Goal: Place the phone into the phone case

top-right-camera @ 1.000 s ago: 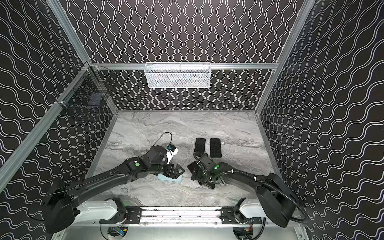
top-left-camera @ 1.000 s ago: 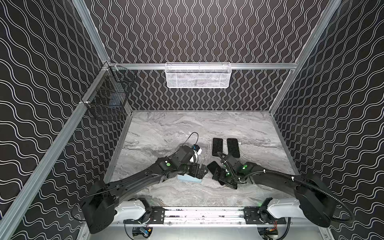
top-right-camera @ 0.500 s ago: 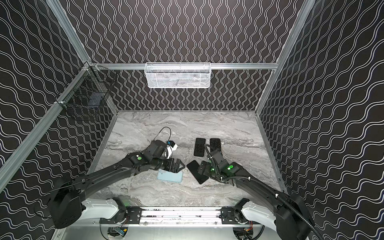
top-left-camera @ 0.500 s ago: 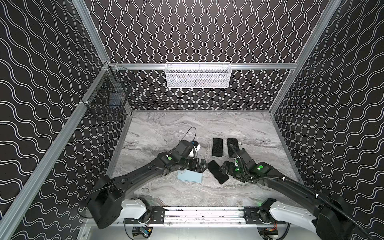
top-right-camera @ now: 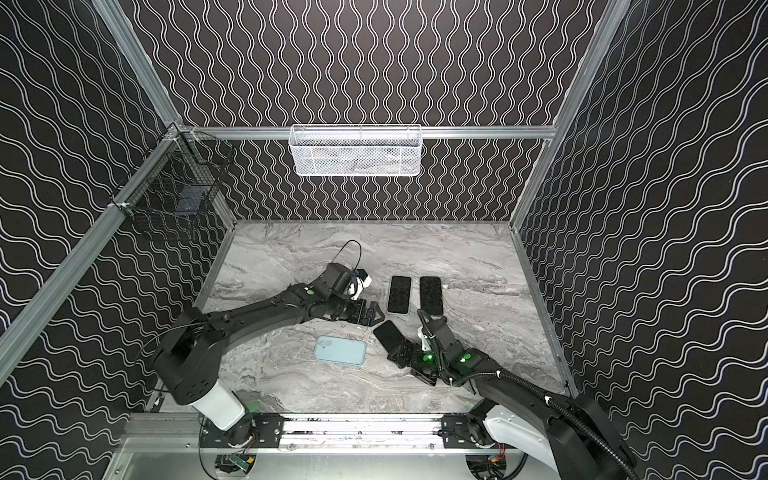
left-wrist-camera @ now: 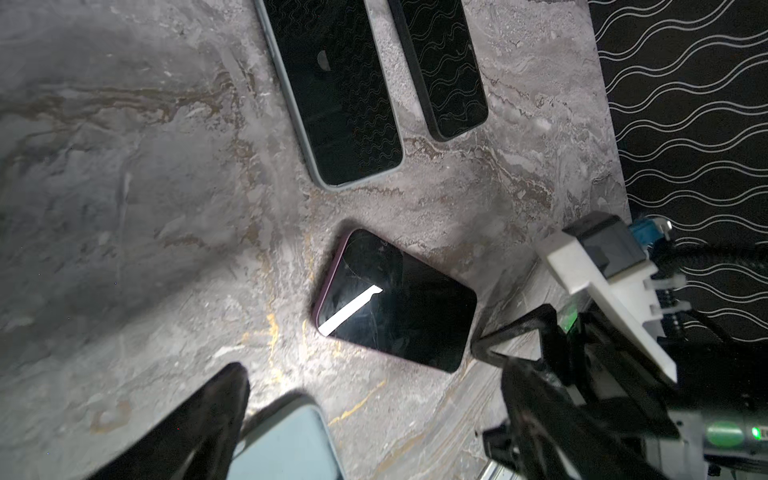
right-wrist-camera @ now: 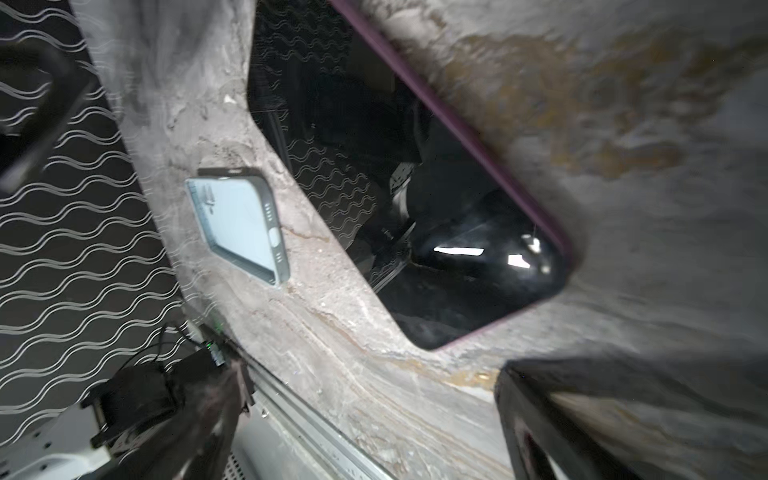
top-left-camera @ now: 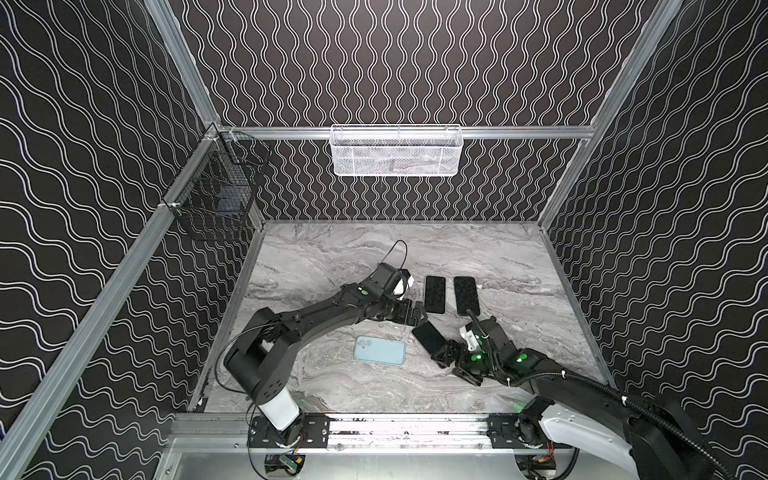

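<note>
Grey marble tabletop (top-left-camera: 332,257) fills the floor of a cell with black wave-patterned walls. The phone (top-left-camera: 429,336) lies flat on it, near the middle front, dark screen up with a purple edge showing. In both top views its long axis runs on a slant: one short end points back and left toward the left gripper (top-left-camera: 415,319), and the other points forward and right toward the right gripper (top-left-camera: 451,363). I cannot tell which end is the phone's top.

The phone case (top-left-camera: 380,350) is light blue and lies just left of the phone, apart from it. Its long axis runs side to side across the table, and its camera cut-out end points toward the left wall.

Both grippers have their jaws spread wide and grasp nothing. The left gripper hangs just behind the phone's far end. One fingertip of the right gripper is close beside the phone's near corner; contact is unclear.

Two more dark phones (top-left-camera: 435,294) (top-left-camera: 466,296) lie side by side farther back, with their long axes running front to back.
</note>
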`<move>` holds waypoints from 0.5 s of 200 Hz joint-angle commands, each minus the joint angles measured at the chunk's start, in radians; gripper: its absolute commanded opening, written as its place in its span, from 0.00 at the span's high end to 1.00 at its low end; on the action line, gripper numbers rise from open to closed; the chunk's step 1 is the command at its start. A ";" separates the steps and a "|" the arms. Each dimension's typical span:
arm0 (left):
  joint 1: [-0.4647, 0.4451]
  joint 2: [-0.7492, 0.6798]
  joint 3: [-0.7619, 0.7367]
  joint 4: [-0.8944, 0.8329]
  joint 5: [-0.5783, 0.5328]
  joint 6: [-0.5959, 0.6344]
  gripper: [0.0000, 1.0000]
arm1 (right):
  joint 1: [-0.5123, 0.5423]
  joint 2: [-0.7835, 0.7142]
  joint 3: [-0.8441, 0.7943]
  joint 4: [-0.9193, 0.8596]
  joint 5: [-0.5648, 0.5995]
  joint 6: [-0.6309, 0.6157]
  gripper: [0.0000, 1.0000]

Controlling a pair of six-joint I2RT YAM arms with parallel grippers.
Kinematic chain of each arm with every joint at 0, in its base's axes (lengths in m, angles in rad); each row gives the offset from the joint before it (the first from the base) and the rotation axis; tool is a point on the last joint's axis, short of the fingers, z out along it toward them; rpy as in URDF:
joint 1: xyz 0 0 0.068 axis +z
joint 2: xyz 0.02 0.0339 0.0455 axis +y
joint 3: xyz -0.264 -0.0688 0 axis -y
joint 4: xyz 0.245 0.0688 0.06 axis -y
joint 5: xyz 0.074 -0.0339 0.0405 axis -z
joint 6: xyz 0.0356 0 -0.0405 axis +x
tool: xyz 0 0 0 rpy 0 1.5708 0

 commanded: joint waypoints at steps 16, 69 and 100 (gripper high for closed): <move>0.002 0.072 0.016 0.106 0.057 -0.044 0.02 | -0.035 -0.005 -0.022 0.051 -0.015 0.009 0.03; -0.009 0.146 -0.004 0.177 0.115 -0.089 0.02 | -0.120 -0.024 -0.063 0.118 -0.052 0.012 0.03; -0.022 0.176 -0.010 0.207 0.130 -0.106 0.02 | -0.139 0.010 -0.065 0.160 -0.082 0.015 0.03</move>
